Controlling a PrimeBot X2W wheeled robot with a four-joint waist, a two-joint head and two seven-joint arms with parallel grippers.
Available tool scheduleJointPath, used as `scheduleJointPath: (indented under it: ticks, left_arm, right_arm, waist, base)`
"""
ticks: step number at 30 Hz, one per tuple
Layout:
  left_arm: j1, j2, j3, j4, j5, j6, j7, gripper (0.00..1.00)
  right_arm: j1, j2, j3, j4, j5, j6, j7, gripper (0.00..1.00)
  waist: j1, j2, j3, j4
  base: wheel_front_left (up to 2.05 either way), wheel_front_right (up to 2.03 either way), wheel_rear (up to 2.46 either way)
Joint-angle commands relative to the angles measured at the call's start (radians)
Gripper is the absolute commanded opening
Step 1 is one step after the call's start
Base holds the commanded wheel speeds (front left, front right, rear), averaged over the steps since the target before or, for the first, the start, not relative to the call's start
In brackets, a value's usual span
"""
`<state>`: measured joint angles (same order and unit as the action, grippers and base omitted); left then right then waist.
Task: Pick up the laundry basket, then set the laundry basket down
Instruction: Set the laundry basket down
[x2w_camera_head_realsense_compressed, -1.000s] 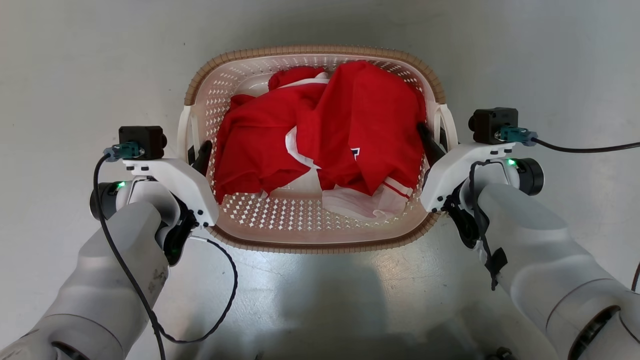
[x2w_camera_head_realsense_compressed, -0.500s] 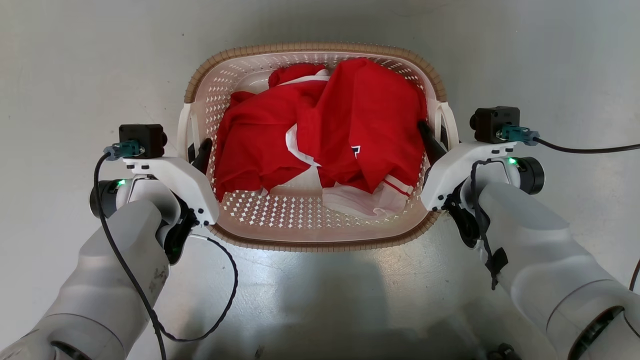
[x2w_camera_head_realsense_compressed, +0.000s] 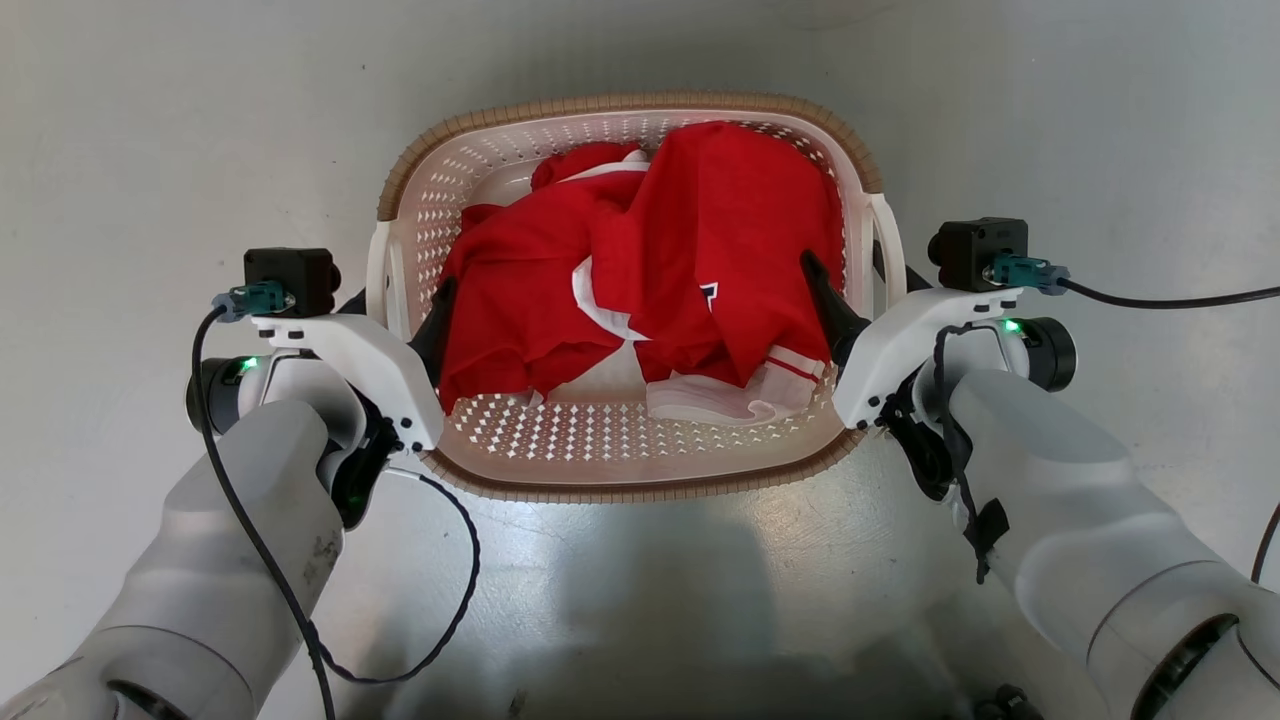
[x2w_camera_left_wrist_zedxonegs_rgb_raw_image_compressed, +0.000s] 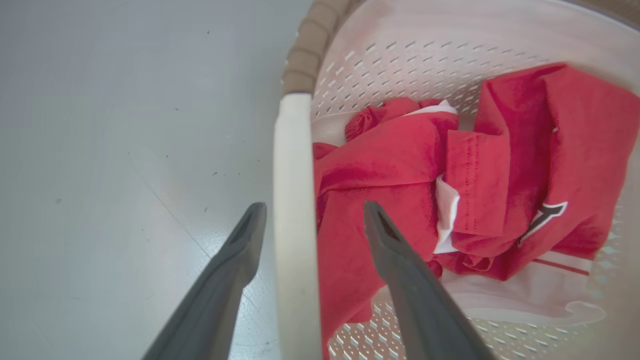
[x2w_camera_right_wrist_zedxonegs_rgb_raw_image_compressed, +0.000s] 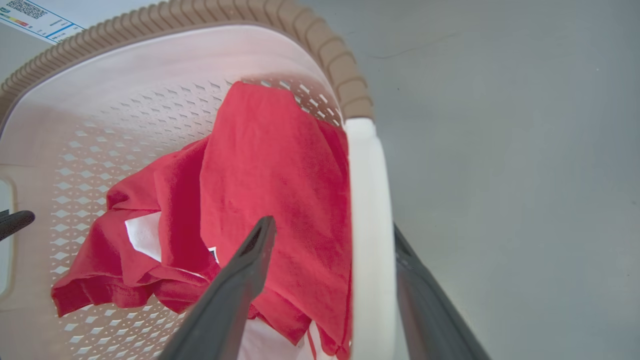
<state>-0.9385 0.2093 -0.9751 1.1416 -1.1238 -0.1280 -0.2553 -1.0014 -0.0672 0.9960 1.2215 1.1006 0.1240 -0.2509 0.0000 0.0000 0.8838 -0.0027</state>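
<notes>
Floor (x2w_camera_head_realsense_compressed: 150, 120) lies open around the basket (x2w_camera_head_realsense_compressed: 630, 490). Red clothes (x2w_camera_head_realsense_compressed: 720, 240) crowd its inside. Handles (x2w_camera_left_wrist_zedxonegs_rgb_raw_image_compressed: 295, 200) stand inside the spread left gripper (x2w_camera_left_wrist_zedxonegs_rgb_raw_image_compressed: 313, 206) and right gripper (x2w_camera_right_wrist_zedxonegs_rgb_raw_image_compressed: 331, 225).

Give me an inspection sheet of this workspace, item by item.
Surface: grey floor, smooth, with faint scuffs.
Job's things: laundry basket resting on the floor, holding red clothing and a white garment.
Clutter: nothing seen.
End effectors: left end effector open, fingers astride the basket's left handle; right end effector open, astride the right handle.
Cables: black cable looping off the left arm; second black cable running from the right wrist out of frame.
Surroundings: printed label beyond the basket's far rim.
</notes>
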Motion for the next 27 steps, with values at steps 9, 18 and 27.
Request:
scheduleJointPath:
  ticks: [9, 18, 27]
  left_arm:
    - [-0.007, 0.032, 0.026, 0.007, 0.021, -0.003, -0.006, 1.0]
    - [0.022, 0.053, 0.094, -0.019, 0.071, -0.003, -0.006, 1.0]
    - [0.139, 0.071, 0.231, -0.119, 0.164, -0.003, -0.006, 1.0]
  right_arm:
    - [0.068, 0.017, 0.002, 0.008, 0.011, 0.007, -0.011, 1.0]
    - [0.081, 0.017, -0.036, 0.02, 0.001, 0.007, -0.011, 1.0]
    - [0.147, 0.017, -0.138, -0.025, -0.056, 0.007, -0.011, 1.0]
  waist:
    - [0.0, 0.0, -0.023, -0.005]
    - [0.0, 0.0, -0.092, -0.023]
    - [0.0, 0.0, -0.262, -0.05]
  base:
    - [0.0, 0.0, 0.0]
    - [0.0, 0.0, 0.0]
    - [0.0, 0.0, 0.0]
